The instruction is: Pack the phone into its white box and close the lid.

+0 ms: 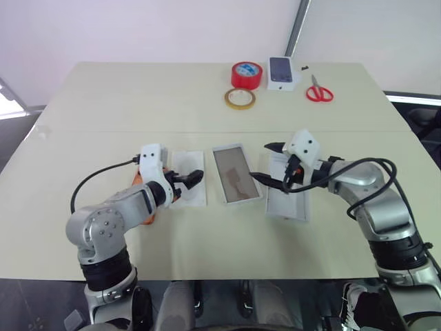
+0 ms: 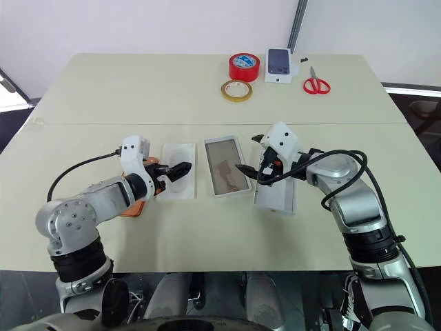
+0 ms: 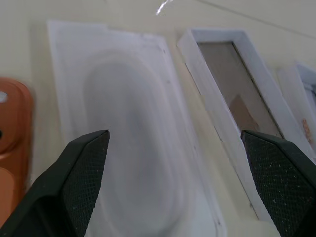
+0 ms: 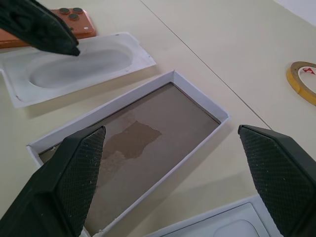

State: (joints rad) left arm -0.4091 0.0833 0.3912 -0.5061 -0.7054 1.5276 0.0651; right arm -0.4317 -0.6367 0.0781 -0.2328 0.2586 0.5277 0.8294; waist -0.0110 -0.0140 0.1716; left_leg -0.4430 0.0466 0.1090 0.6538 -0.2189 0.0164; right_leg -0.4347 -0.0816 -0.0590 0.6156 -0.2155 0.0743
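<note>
Jaws: wide, empty, both | left gripper (image 1: pixel 195 178) over insert (image 1: pixel 191 172), phone (image 4: pixel 74 19) just behind | white box (image 1: pixel 236 174) between grippers; right gripper (image 1: pixel 267 163) above lid (image 1: pixel 288 203) | Step: approach; next, grasp phone.

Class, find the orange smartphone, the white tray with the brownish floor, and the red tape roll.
orange smartphone (image 4: pixel 74 22), right wrist view, camera corner
white tray with brownish floor (image 1: pixel 236 174), left eye view, floor centre
red tape roll (image 1: pixel 247 74), left eye view, top face
</note>
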